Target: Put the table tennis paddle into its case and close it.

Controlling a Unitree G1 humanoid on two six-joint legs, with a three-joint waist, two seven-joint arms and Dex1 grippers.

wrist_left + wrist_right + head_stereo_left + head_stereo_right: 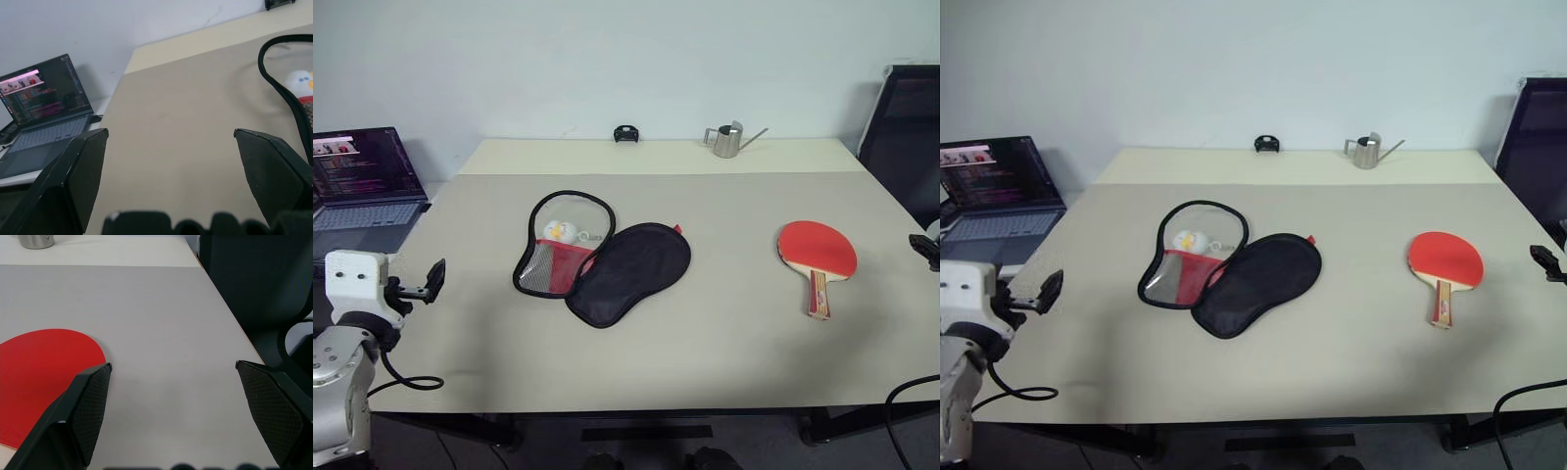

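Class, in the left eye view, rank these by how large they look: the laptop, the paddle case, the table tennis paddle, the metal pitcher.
1. case
2. laptop, partly cut off
3. table tennis paddle
4. metal pitcher, farthest away

Red paddle [817,249], black-and-red case [605,260], beige table [724,323]

The left gripper [171,142] is hovering wide open over the beige table [186,117], facing the case's [281,81] black piping, a white-yellow ball charm [301,83], and a glowing laptop [41,105].
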